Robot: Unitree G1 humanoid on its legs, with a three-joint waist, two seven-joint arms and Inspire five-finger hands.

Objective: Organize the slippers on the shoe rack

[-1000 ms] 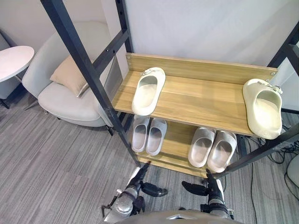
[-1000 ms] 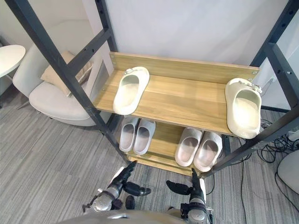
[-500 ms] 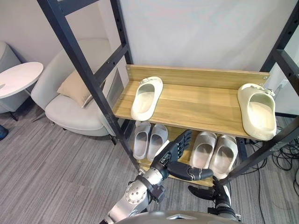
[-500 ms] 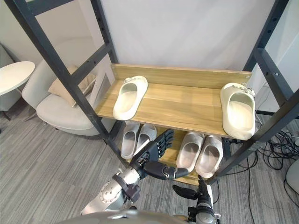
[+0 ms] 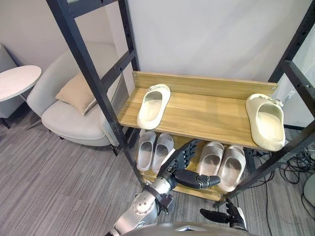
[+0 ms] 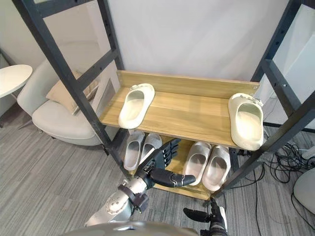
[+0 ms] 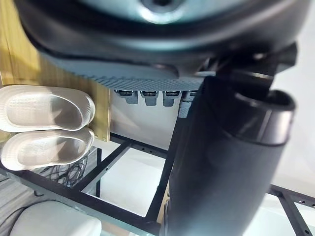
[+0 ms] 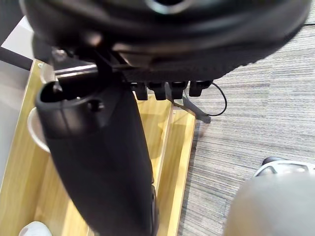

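The shoe rack's wooden top shelf [image 5: 206, 114] carries two cream slippers far apart: one at its left end [image 5: 153, 105], one at its right end [image 5: 266, 121]. On the lower shelf stand two pairs of pale grey slippers, a left pair [image 5: 154, 151] and a right pair [image 5: 222, 161], the latter also in the left wrist view [image 7: 47, 127]. My left hand [image 5: 178, 164] is raised in front of the lower shelf between the pairs, open, fingers straight, thumb out, holding nothing. My right hand [image 5: 219, 215] hangs low near the floor, open and empty.
Black metal posts [image 5: 93, 78] frame the rack on both sides. A light armchair [image 5: 64, 115] with a beige cushion [image 5: 76, 92] stands left of the rack, a round white table [image 5: 17, 81] beyond it. Cables [image 5: 300, 167] lie on the floor at the right.
Over the last second my left hand rose from near the floor to the front of the lower shelf. The right hand sits lower in view. The camera shifted.
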